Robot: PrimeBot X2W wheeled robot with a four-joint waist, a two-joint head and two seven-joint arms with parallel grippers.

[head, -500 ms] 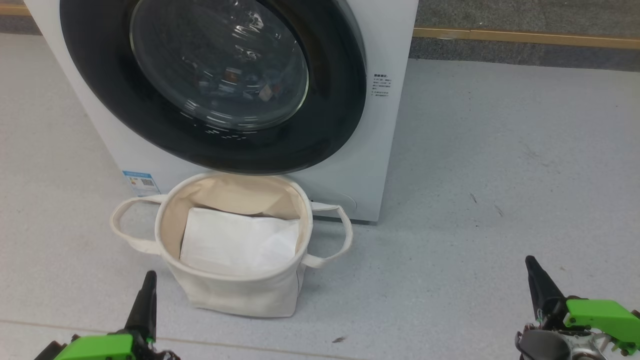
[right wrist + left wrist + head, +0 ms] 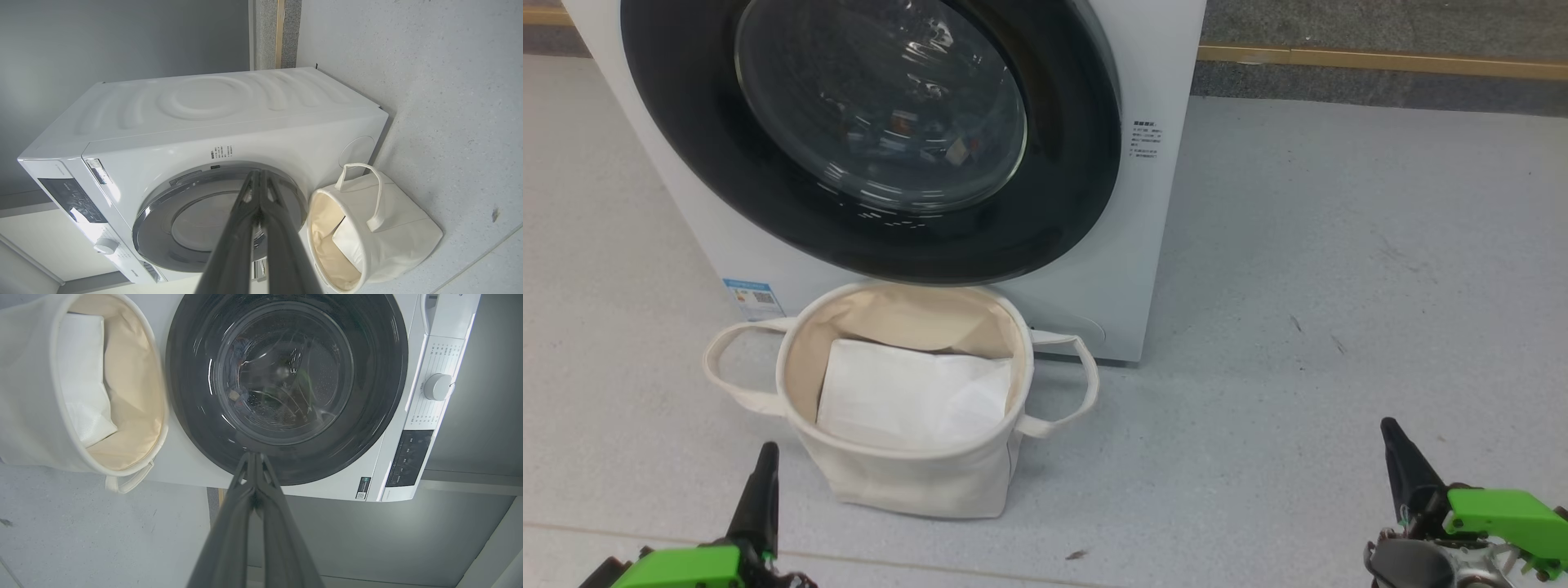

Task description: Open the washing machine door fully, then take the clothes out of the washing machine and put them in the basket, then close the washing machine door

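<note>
Head view shows a grey speckled floor (image 2: 1339, 286), the washing machine (image 2: 1152, 261) by a grey wall (image 2: 1380, 24), the basket (image 2: 915, 482) just before it. Left gripper (image 2: 765, 447) and right gripper (image 2: 1388, 425) sit pinched together, empty.

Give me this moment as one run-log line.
washing machine door: shut | clothes: inside, seen through door | basket: upright, holds white sheet | left pincer: shut, empty | right pincer: shut, empty | step: door not opened yet

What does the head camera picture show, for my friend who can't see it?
A white washing machine with its round black door shut stands on a grey floor, a cream basket holding a white sheet right before it. The left gripper and right gripper sit shut at the bottom corners.
</note>
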